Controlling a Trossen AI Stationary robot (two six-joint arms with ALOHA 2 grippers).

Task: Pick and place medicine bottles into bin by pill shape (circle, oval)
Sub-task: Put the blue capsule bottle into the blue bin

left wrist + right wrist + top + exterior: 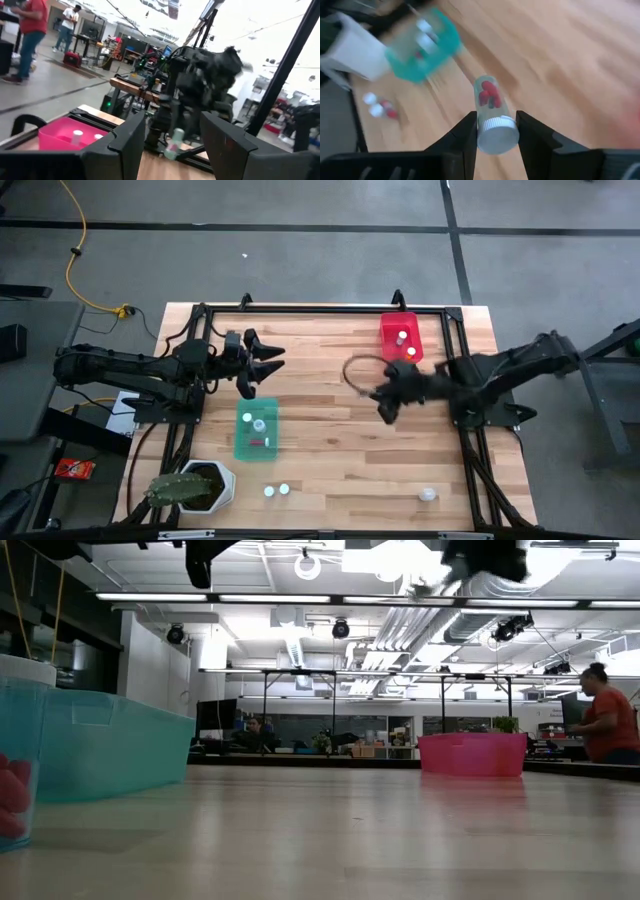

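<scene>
1. Right claw (pixel 495 131) grips a bottle (pixel 491 114) by its cap end, red pills visible, raised over mid counter (pixel 330 480) near the red bin (pixel 400 338)
2. Left claw (pixel 262 366) open, empty, waiting above the green bin (pixel 258 432)
3. Loose bottles remain near the front edge

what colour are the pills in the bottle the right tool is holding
Red. They show best in the right wrist view, inside the clear bottle gripped by the right tool.

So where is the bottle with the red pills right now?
The bottle is clamped by its cap end between the right gripper's fingers, held above the table's middle right, below the pink bin in the high view.
</scene>
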